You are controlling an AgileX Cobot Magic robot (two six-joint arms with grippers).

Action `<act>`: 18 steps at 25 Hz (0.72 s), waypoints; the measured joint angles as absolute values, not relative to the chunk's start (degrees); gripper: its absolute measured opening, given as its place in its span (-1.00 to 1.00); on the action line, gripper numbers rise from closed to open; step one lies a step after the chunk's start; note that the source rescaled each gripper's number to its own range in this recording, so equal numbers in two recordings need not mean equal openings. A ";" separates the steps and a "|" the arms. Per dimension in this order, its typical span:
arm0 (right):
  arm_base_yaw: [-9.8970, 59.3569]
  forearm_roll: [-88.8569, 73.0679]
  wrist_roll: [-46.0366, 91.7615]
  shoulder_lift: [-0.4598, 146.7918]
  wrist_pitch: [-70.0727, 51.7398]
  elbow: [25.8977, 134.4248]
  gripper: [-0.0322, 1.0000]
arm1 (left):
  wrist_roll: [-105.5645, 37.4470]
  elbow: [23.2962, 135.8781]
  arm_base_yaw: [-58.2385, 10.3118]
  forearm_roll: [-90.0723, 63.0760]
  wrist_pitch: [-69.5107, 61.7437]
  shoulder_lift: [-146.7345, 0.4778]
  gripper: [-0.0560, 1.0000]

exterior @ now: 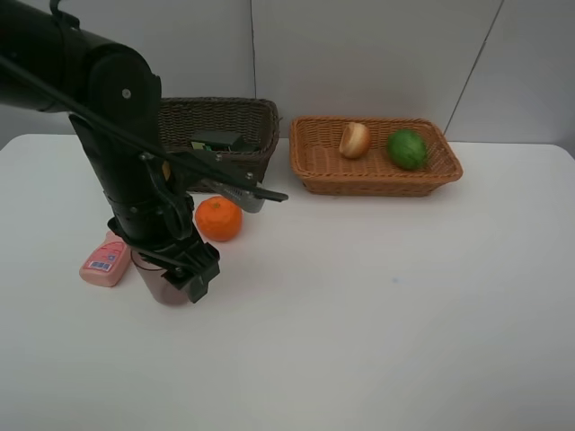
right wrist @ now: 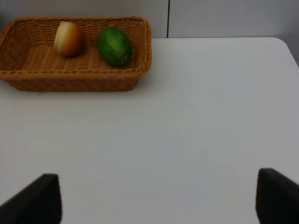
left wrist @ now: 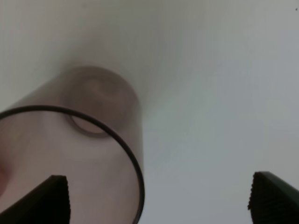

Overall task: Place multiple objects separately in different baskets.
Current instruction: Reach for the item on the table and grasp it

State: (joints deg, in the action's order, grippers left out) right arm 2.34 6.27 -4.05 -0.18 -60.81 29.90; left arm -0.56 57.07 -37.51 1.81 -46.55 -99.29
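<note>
Mauve cup (exterior: 160,289) is standing upright on the counter (exterior: 377,323), nearest of the task's things, and it is not yet sitting in either basket. Your left gripper (left wrist: 159,199) is hanging directly over it with the jaws spread wide and gripping nothing. In the left wrist view one finger (left wrist: 51,200) is showing within the outline of the cup's rim while the other is standing well clear of the wall. I am reading this as the approach to a rim grasp, with no contact confirmed. Your right gripper (right wrist: 159,198) is hovering over bare counter, wide open and empty.

Just beside the cup, the pink bottle (exterior: 106,262) is lying on its side on the counter. Farther back, the mandarin (exterior: 219,219) is resting on the counter in front of the dark basket (exterior: 225,109), near it but apart. Inside that basket the dark green bottle (exterior: 216,141) is lying, partly hidden by the arm. At the far right, the light basket (exterior: 377,182) is holding the peach-like fruit (exterior: 355,139) and the lime (exterior: 407,148), set apart from each other.

I am judging the task roughly half done, with three things placed and three outstanding. Fruit appears to be going to the light basket and containers to the dark one, so the mandarin, cup and pink bottle are awaiting sorting accordingly.
</note>
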 joint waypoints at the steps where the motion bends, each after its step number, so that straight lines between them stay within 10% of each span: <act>1: 2.34 6.27 -4.05 -0.18 -60.81 29.90 0.68 | -0.56 56.76 -37.51 1.83 -46.00 -99.41 0.98; 18: 2.34 6.27 -4.33 -0.22 -60.81 29.90 0.68 | -0.56 56.53 -37.51 2.92 -42.91 -105.37 0.98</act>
State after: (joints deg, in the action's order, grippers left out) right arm 2.34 6.27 -4.33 -0.22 -60.81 29.90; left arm -0.56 56.53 -37.51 2.92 -42.91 -105.37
